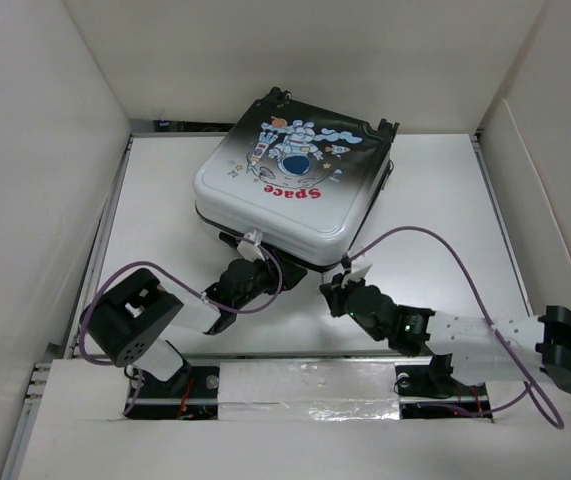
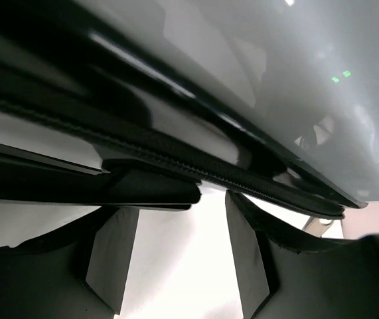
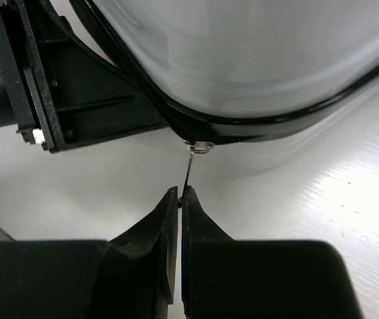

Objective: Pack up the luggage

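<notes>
Lying closed on the white table point(image 1: 445, 200), the luggage point(image 1: 285, 185) sits towards the far middle, turned at an angle so one rounded corner points at the arms. Its printed shell faces up, astronaut and "Space" lettering showing, with the black end and wheels at the far side and the white end nearest the robot.

Both arms reach forward from the near edge to that white end. The left gripper point(image 1: 248, 260) sits right against the near edge of the case, left of the corner. In the left wrist view its fingers point(image 2: 113, 259) stand well apart with bare table showing between them, and the glossy shell and the dark zip seam point(image 2: 176, 159) run across just beyond the fingertips. Nothing is seen between the pads.

The right gripper point(image 1: 343, 285) sits just off the near corner, a little to the right of the left one. In the right wrist view its jaws are pressed together point(image 3: 179, 196), pinching the lower end of a thin metal zipper pull point(image 3: 189, 166). That pull hangs from a small slider on the black rim of the case, directly above the fingertips. The shell curves away above.
</notes>
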